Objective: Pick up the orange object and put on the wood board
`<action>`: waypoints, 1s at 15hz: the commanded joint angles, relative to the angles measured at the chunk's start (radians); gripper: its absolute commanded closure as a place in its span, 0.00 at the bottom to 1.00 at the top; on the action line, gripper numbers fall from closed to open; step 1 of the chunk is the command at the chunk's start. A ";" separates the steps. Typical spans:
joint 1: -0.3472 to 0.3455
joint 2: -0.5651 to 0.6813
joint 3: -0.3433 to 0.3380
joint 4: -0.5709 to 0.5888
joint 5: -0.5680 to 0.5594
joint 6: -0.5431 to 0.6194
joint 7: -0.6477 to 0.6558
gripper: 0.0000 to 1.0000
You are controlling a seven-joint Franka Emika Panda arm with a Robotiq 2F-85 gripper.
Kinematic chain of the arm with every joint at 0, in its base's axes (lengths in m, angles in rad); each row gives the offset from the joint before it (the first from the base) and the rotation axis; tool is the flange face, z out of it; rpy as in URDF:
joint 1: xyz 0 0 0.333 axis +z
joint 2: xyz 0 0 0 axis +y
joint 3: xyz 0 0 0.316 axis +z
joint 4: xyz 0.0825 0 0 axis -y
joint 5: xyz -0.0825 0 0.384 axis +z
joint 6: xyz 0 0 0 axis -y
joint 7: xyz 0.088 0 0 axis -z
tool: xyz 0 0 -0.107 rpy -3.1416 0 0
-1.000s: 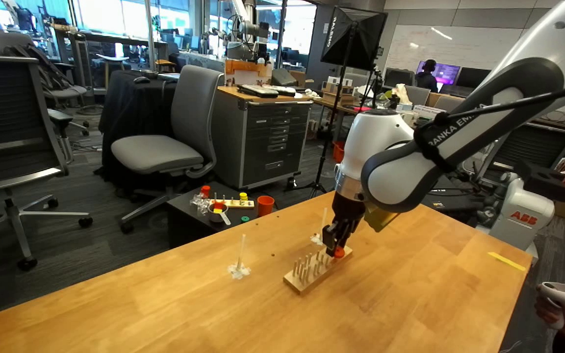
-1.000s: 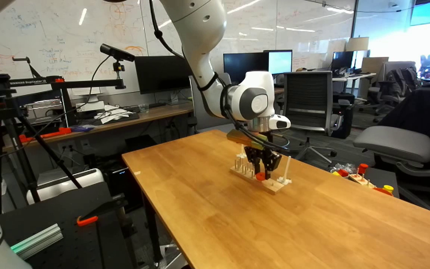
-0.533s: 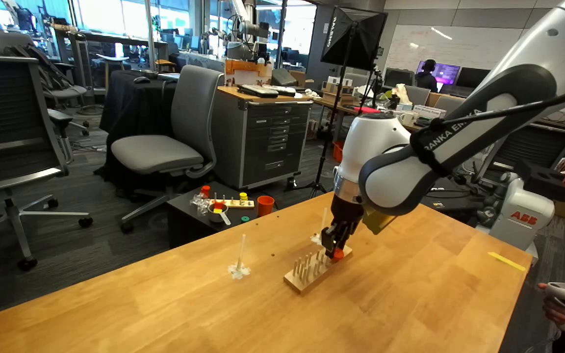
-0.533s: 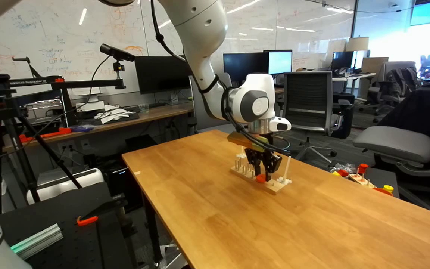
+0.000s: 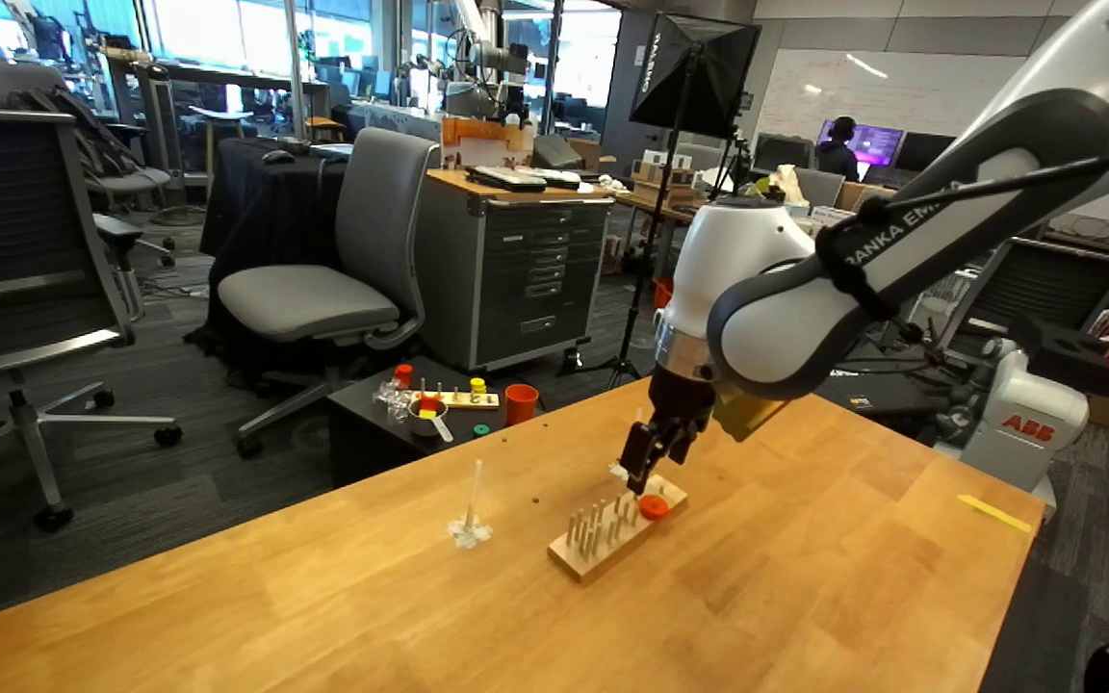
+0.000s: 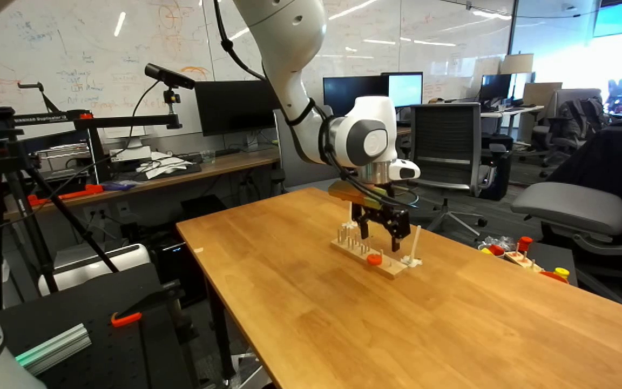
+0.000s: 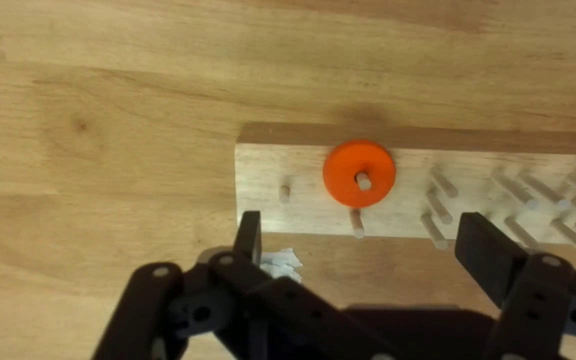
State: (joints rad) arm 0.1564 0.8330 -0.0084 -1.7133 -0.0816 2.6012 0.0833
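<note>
Just right of center in the wrist view, the orange disc [image 7: 345, 172] lies flat on the wooden board [image 7: 313, 205], fitted around a peg [image 7: 364, 183] whose tip stands up through the hole. Being round, the disc is equally wide in every direction; its broad face points up and its axis follows the peg. The long piece is the board: its long axis runs almost level from near mid-frame to the right edge, dipping slightly rightward, with the disc toward its left end. A short peg [image 7: 284, 194] stands to the left of the disc, a further peg [image 7: 358, 226] just below it, and a crowd of taller pegs [image 7: 515, 190] fills the right of the frame. In an exterior view, I see the claw [image 6: 380, 243] hanging above the board at the upper right of the disc, spread wide, holding nothing, a gap between it and the disc. Left of center in an exterior view, a thin stick [image 5: 474, 493] stands upright on the table [image 5: 323, 597], well apart from the board, which there slants from lower left to upper right.
</note>
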 commanded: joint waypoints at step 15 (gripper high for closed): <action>-0.024 -0.662 0.033 -0.584 -0.011 -0.283 -0.013 0.00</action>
State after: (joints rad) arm 0.1559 0.3067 0.0111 -2.1598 -0.0819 2.3345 0.0825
